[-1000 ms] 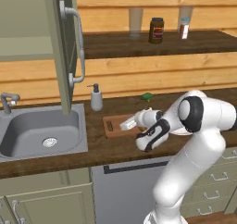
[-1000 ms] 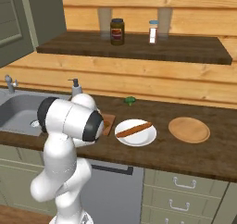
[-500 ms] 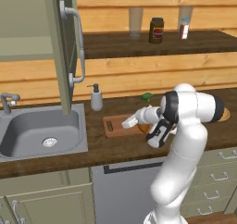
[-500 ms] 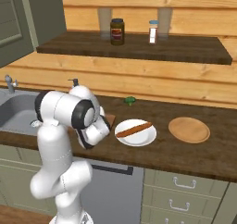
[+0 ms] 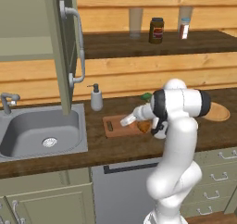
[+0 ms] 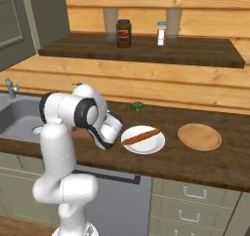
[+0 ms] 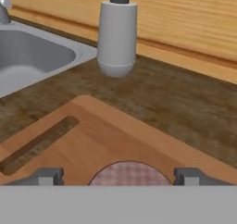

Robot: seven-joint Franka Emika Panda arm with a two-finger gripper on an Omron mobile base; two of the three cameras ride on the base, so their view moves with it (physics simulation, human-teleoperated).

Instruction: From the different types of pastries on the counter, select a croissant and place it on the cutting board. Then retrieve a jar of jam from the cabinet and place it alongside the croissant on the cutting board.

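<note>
Croissant (image 5: 144,126), golden-brown and lumpy, lies on my reddish-brown wooden cutting board (image 7: 106,140); gripper (image 7: 118,176) tips spread apart astride a checked round lid (image 7: 128,173); grey soap dispenser (image 7: 117,33) at twelve o'clock, steel sink (image 7: 32,56) at ten, dark wood-grain counter (image 7: 185,112).

base views flank the arm; hand view looks closely along cutting board (image 7: 115,140).

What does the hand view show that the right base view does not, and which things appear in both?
Hand view alone: the cutting board's slot handle, a checked round lid between the two fingers, standing apart.
Right base view alone: the white plate with the long stick pastry, the round wooden plate, the shelf with the dark jar.
Both: the sink, the dark counter, the soap bottle, the cutting board.
</note>
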